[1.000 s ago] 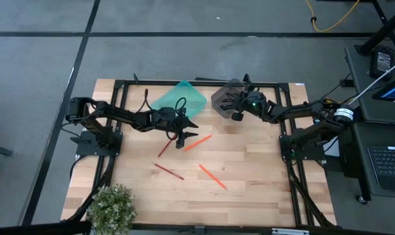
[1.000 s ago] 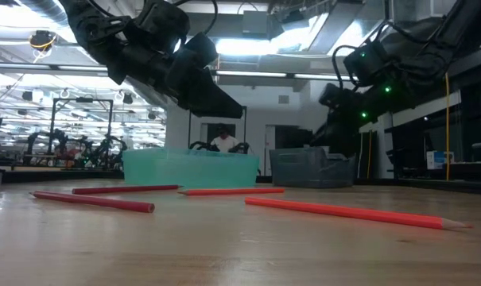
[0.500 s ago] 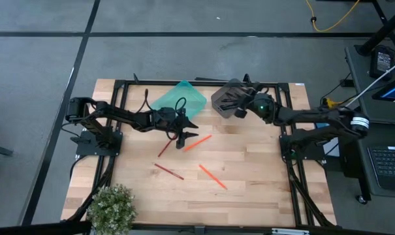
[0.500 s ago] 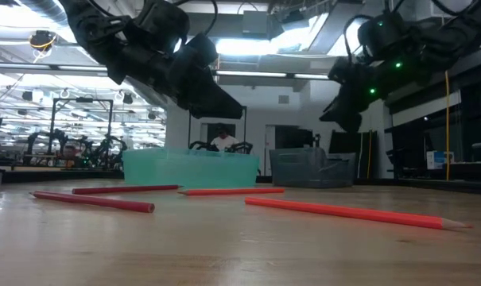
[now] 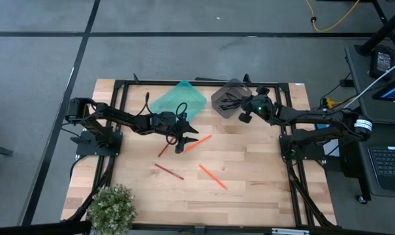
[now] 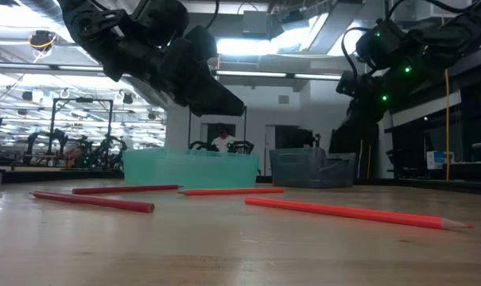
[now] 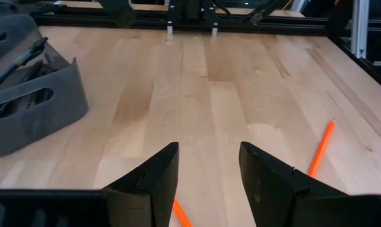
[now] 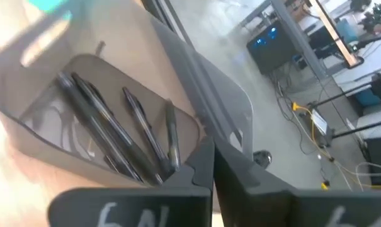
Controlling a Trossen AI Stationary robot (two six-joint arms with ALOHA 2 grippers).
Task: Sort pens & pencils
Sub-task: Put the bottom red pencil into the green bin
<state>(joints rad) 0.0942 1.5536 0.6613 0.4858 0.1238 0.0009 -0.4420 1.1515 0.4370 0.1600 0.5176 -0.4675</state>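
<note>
1. The wooden table [image 5: 249, 170] carries a teal bin [image 5: 179, 99] and a grey bin [image 5: 227, 98] side by side at its far edge.
2. The left gripper [image 5: 184, 138] hovers just above the boards near the teal bin, its fingers [image 7: 153, 183] partly open and holding nothing — an orange pencil shows just beneath them.
3. The right gripper [image 5: 244, 112] hangs over the near right corner of the grey bin, its fingers [image 8: 201, 165] nearly together and empty.
4. The pens [image 8: 108, 129] — all black — lie together inside the grey bin.
5. The pencils [image 5: 211, 176], four of them, lie scattered on the table's middle: two orange, two dark red.
</note>
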